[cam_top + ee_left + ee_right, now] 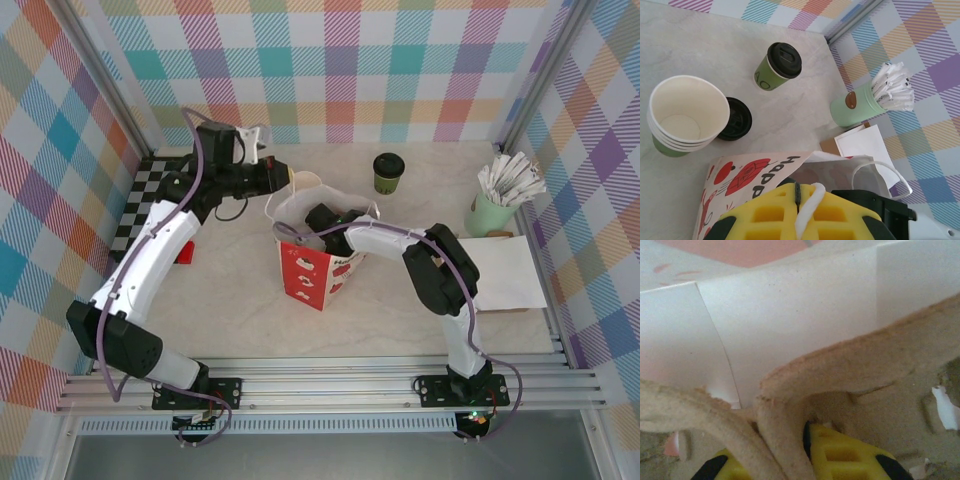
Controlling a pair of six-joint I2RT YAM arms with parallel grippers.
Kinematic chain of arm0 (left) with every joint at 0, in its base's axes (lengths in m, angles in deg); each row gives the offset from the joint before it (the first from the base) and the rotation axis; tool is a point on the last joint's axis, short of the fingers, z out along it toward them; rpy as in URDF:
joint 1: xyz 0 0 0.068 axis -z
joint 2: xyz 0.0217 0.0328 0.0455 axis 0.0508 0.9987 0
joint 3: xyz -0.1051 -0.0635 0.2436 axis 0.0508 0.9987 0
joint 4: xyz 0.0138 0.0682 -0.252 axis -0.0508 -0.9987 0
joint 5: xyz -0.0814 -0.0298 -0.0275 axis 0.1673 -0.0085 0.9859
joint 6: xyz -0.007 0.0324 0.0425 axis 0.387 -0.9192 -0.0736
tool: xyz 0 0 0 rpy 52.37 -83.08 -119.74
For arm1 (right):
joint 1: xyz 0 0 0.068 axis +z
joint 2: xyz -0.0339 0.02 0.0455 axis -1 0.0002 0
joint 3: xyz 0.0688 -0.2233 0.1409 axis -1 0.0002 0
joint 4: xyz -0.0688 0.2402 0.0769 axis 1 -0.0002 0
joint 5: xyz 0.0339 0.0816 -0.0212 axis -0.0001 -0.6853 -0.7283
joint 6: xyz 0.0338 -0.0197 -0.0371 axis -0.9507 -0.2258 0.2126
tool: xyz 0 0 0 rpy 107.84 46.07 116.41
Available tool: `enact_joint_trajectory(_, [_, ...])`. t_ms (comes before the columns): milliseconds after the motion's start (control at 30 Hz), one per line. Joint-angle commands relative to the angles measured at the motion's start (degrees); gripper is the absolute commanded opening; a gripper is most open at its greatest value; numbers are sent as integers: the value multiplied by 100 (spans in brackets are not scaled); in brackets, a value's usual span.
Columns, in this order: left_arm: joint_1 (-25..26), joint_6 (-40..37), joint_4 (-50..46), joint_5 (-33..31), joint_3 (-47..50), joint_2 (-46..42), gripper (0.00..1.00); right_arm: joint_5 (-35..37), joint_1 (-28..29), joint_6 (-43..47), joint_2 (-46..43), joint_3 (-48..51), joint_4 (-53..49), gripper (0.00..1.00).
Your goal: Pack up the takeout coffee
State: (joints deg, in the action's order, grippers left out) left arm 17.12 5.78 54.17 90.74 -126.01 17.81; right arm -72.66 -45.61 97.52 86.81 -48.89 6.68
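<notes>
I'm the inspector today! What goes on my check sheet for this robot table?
Surface: pale marbled tabletop, no spills seen.
Job's things: takeout coffee upright, lid on, outside the paper gift bag.
Clutter: stack of lidless green cups; loose black lid beside it; mint cup of wrapped sticks; white paper; checkered mat.
Grippers: left tool shut on the bag's white handle; right tool inside the bag by a pulp cup tray, grip unclear.
Cables: purple cables along both arms.
Surroundings: plaid walls, metal frame rail.
</notes>
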Motion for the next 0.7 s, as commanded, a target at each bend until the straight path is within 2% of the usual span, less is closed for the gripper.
enact_joint_trajectory(0, [-146,-165,237,343,-540,235,0,-234,202,460,201,351,-365,24])
enact_joint_trajectory(100, [-170,-324,60,258,-701,449,0,-356,202,824,13,113,-495,32])
enact_joint_trajectory(167, [-211,-286,151,150,-724,530,0,-486,217,1095,28,-124,-740,33])
enact_joint_trajectory(267, [-297,-270,220,77,-834,681,0,-434,294,1453,-105,-106,-742,32])
enact_joint_trajectory(567, [-439,-518,371,290,-765,783,0,-137,326,1747,-882,63,-703,29])
enact_joint_trajectory(667, [-439,-483,741,619,-462,721,0,-155,320,1739,-783,129,-661,44])
